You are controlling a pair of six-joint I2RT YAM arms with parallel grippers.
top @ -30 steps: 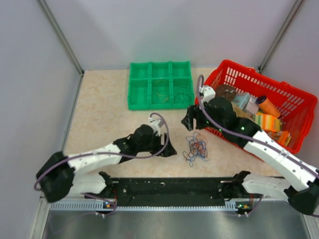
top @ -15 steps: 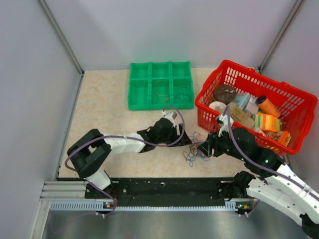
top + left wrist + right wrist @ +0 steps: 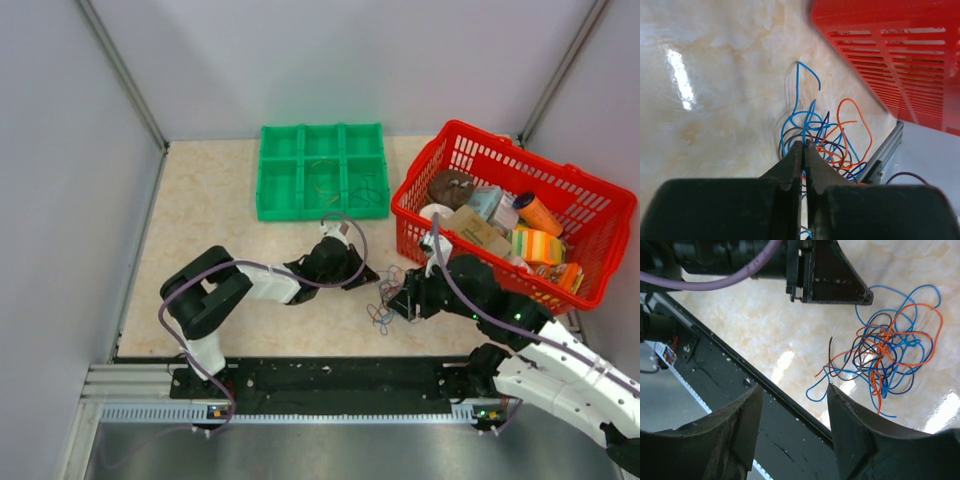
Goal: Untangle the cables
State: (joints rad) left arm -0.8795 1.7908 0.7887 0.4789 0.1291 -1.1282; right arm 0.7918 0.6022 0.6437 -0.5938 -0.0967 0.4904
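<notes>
On the beige marbled tabletop (image 3: 215, 215), right of the middle, the cables (image 3: 885, 347) lie in a loose tangle of blue, orange and dark strands. The right gripper (image 3: 792, 405) hovers at the tangle's near right side, fingers spread with nothing between them. The left gripper (image 3: 803, 144) meets its far left edge, clenched tight; whether it pinches a strand is unclear. Farther right stands a red basket (image 3: 500, 150) of packages, and farther back a green compartment tray (image 3: 300, 160).

The table (image 3: 210, 220) has a pale, marbled beige top. On it stand a green compartment tray (image 3: 300, 212) at the rear and a red basket (image 3: 410, 225) to the right. A loose tangle of cables (image 3: 880, 347) lies near the front, apparently flat on the surface.
</notes>
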